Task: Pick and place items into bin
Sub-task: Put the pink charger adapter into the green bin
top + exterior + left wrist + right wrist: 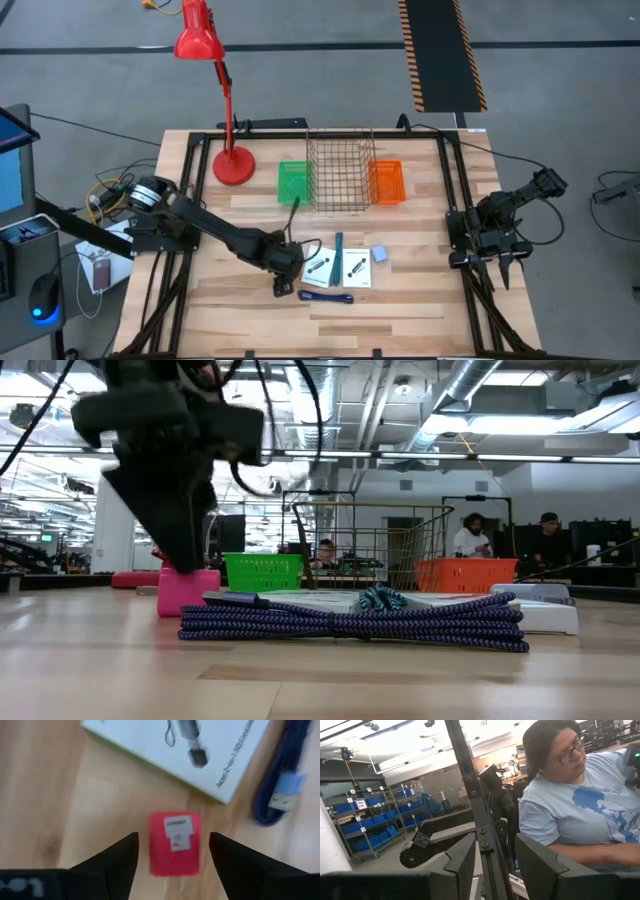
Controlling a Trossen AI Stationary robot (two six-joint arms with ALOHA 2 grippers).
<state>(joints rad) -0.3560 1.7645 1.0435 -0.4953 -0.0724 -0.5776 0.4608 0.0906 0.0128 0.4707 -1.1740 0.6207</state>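
Observation:
My left gripper (174, 851) is open, pointing down over the small red block (174, 845). Its fingers stand on either side of the block, with a gap showing on each side. In the low view the gripper (172, 510) stands right above the block (188, 592), which rests flat on the table. Beside it lie two white cards (320, 268) (357, 268), the blue-purple strap (328, 296), a teal cable (339, 245) and a pale blue square (379, 255). My right gripper (508, 268) waits open at the table's right edge.
A wire bin (341, 170) stands at the table's far middle, between a green basket (294, 182) and an orange basket (387, 183). A red desk lamp (232, 165) stands far left. A person (580, 815) sits beyond the table's front edge.

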